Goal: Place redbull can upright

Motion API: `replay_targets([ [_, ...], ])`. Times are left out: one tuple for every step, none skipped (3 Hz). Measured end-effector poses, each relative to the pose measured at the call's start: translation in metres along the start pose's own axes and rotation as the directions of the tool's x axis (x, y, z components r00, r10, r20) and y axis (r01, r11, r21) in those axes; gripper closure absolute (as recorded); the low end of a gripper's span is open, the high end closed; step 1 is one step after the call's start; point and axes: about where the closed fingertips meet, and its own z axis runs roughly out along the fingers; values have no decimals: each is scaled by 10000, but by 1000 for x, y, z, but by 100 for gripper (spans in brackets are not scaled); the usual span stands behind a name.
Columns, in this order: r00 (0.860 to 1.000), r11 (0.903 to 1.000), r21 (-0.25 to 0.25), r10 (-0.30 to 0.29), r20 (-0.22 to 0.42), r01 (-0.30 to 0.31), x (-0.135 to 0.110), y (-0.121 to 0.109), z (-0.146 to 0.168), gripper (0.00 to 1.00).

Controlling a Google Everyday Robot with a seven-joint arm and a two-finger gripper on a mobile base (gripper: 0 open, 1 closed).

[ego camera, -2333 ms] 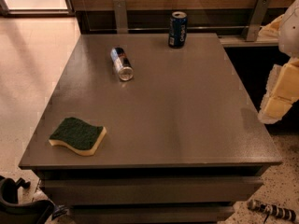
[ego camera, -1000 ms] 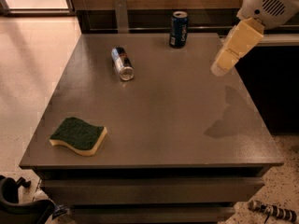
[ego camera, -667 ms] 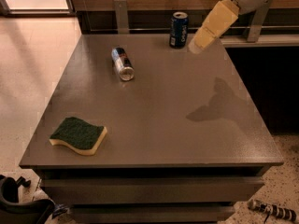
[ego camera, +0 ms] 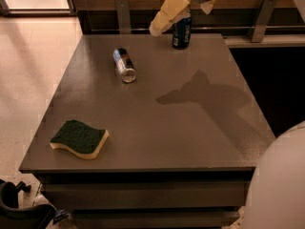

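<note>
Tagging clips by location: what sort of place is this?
Probably an office break area: a counter holds a sponge, a lying redbull can and a Pepsi can. The gripper hangs above its far edge.

We see a flat grey-brown table (ego camera: pixel 200 142) carrying a slim silver-and-blue redbull can (ego camera: pixel 124 65) on its side far left, an upright dark blue can (ego camera: pixel 182 38) farther right, a green-and-yellow sponge (ego camera: pixel 79 139) near left, with the cream gripper (ego camera: pixel 161 22) above its far edge.
</note>
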Motion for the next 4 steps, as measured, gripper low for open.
replay_targets([
  [9970,9977,154,662,-408,-656,-37,15,30,0],
  [9970,9972,260,713,-313,-705,-45,13,39,0],
  [9831,9829,659,1753,-534,-1717,-56,14,59,0],
  [9535,9523,1171,2917,-765,-2819,-70,25,83,0],
])
